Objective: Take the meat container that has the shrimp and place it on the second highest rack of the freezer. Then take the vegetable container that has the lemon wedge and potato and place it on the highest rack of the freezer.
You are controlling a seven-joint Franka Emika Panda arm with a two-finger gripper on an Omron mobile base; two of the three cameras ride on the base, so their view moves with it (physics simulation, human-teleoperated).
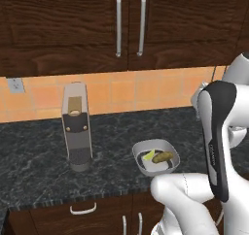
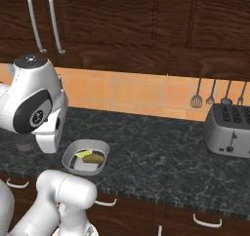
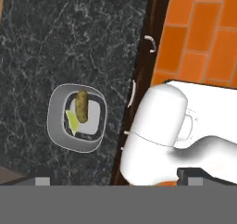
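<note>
Hand view: vegetable container point(image 3: 77, 117) sits on the dark counter point(image 3: 55, 42) near its front edge, potato point(image 3: 82, 105) and lemon wedge point(image 3: 72, 121) inside, touching. Gripper point(image 3: 119, 180) spread wide, holding nothing, well above the container. In left base view, coffee machine point(image 1: 76, 127) stands beside the container. Risk imo: shallow rim, off-centre grab tips it, contents spill or it slides off the edge.

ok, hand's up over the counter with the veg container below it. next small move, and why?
Probably lower the open hand toward the vegetable container and centre it over one rim. The container sits near the front edge of the dark counter, with the potato and lemon wedge inside. In the hand view it lies left of centre, well clear of the fingertips, so nothing is gripped yet.
</note>
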